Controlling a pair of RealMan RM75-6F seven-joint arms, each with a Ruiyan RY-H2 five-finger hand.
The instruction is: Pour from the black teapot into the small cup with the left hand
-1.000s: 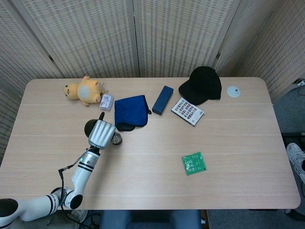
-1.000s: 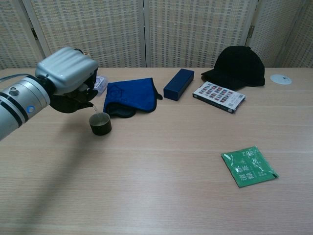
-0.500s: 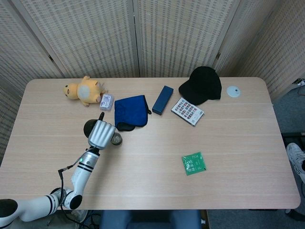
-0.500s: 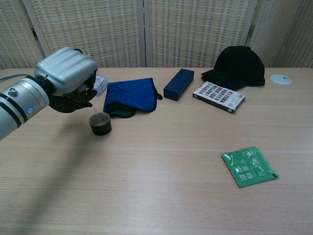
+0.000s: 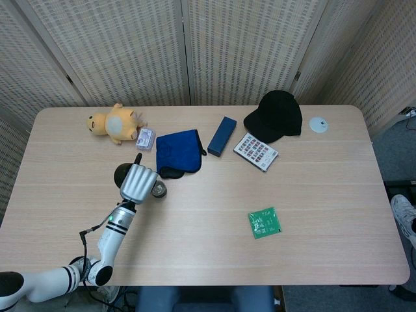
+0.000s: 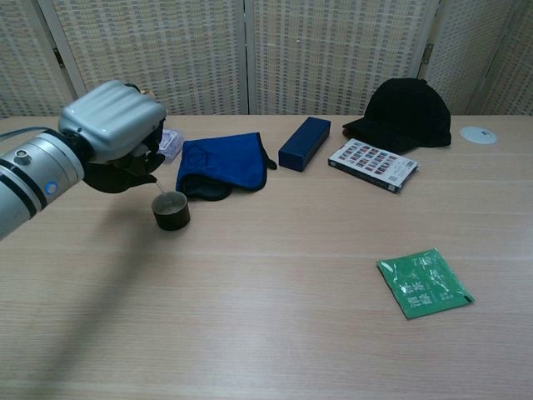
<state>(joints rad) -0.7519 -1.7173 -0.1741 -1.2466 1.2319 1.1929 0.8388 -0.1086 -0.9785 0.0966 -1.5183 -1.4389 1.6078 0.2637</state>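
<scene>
Nothing has shifted much since a second ago: left hand (image 6: 112, 125) still holds the black teapot (image 6: 121, 173) tilted over the small cup (image 6: 171, 210), same spot, same tilt as far as I can tell.

Pose: left arm (image 5: 107, 240) comes in from the lower-left table edge in the head view, forearm angled up toward the cup, hand back facing up and outward. Fingers are wrapped around the teapot; most of the pot is hidden under the palm, only its dark lower body and spout tip show in the chest view. In the head view the pot (image 5: 123, 173) peeks out as a dark round shape just left of the hand (image 5: 138, 182).

Spout tip sits just above the cup's left rim, not touching. A thin stream seems to run from spout to cup, too fine to be sure.

Cup stands upright on the table (image 6: 291, 317), just below and right of the hand, near the front edge of the blue cloth (image 6: 221, 162).

Relative to the cup: yellow plush toy (image 5: 114, 123) behind-left, small clear packet (image 5: 145, 138) behind, blue box (image 6: 304, 143) behind-right, card pack (image 6: 373, 164) and black cap (image 6: 405, 112) further right, white disc (image 6: 478, 134) far right, green sachet (image 6: 425, 282) right and nearer the front.

Right hand not visible in either view.
</scene>
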